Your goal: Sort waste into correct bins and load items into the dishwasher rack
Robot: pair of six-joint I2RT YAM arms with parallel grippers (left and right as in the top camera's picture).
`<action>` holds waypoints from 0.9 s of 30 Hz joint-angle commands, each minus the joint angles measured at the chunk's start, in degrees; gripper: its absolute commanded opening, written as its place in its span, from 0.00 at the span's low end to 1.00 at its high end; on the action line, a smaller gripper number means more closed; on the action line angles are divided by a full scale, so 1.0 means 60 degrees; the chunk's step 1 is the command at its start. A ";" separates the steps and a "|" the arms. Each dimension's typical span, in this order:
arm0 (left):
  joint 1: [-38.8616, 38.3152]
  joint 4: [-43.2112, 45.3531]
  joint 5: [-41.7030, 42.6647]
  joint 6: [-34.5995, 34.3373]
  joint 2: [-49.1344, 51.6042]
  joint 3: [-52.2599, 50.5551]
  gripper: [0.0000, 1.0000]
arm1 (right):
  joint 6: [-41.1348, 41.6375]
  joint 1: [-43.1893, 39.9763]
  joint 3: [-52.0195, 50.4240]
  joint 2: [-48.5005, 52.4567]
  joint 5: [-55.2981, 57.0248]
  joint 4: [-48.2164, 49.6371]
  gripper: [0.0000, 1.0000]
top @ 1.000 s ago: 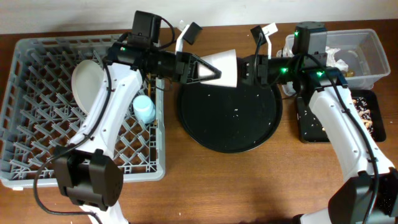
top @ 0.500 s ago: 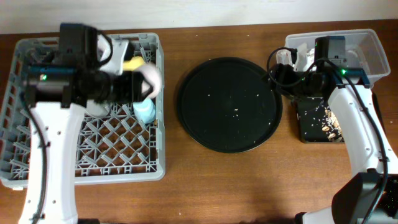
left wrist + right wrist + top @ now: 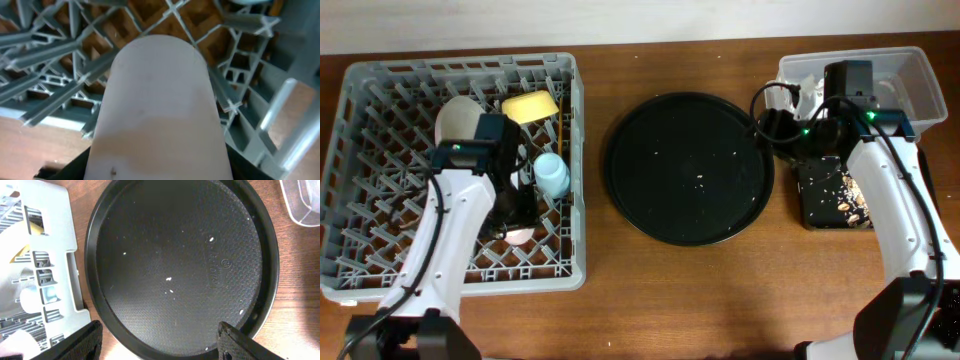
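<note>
The grey dishwasher rack (image 3: 380, 250) fills the left of the overhead view. In it are a pale plate (image 3: 455, 120), a yellow bowl (image 3: 530, 105), a blue cup (image 3: 552, 176) and brown chopsticks (image 3: 563, 128). My left gripper (image 3: 516, 218) is shut on the pink cup (image 3: 520, 236), low among the rack's pegs. The cup fills the left wrist view (image 3: 157, 110). My right gripper (image 3: 767, 125) is open and empty over the round black tray's right edge; its fingers show in the right wrist view (image 3: 160, 347). I cannot make out the spoon.
The large round black tray (image 3: 690, 170) lies mid-table with a few crumbs. A clear tub (image 3: 920, 75) holding white napkins (image 3: 810, 85) stands at the back right. A flat black tray (image 3: 825, 195) with tan scraps (image 3: 850, 200) lies in front of it.
Both grippers were at the pink cup above the round tray. My left arm has carried it left and lowered it into the rack. My right gripper let go and drew back right.
</note>
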 commanded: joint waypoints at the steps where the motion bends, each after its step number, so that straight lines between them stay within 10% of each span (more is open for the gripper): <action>1: 0.0015 0.0393 -0.0146 -0.0160 -0.0011 -0.0543 0.40 | -0.0131 0.0062 0.0007 0.0018 0.0335 -0.0055 0.74; 2: 0.0015 0.0408 -0.0171 -0.0160 -0.0007 -0.0543 0.57 | -0.0131 0.0062 0.0007 0.0018 0.0331 -0.0062 0.74; 10: 0.0095 -0.0302 -0.0171 -0.0080 -0.0007 0.0714 0.93 | -0.0131 0.0062 0.0007 0.0018 0.0331 -0.0062 0.74; 20: 0.0087 -0.1446 0.0426 -0.0018 -0.0077 0.6641 0.99 | -0.1188 0.0372 0.1217 -0.1654 0.1654 -0.1854 0.73; 26: 0.0087 -0.0984 0.0444 -0.0015 -0.0149 0.6881 0.99 | -0.1606 0.0572 0.1770 -0.4827 0.2867 -0.3362 0.74; 27: 0.0087 -0.0984 0.0444 -0.0015 -0.0149 0.6878 0.99 | -0.1603 0.0572 0.1770 -0.5359 0.3118 -0.3595 0.98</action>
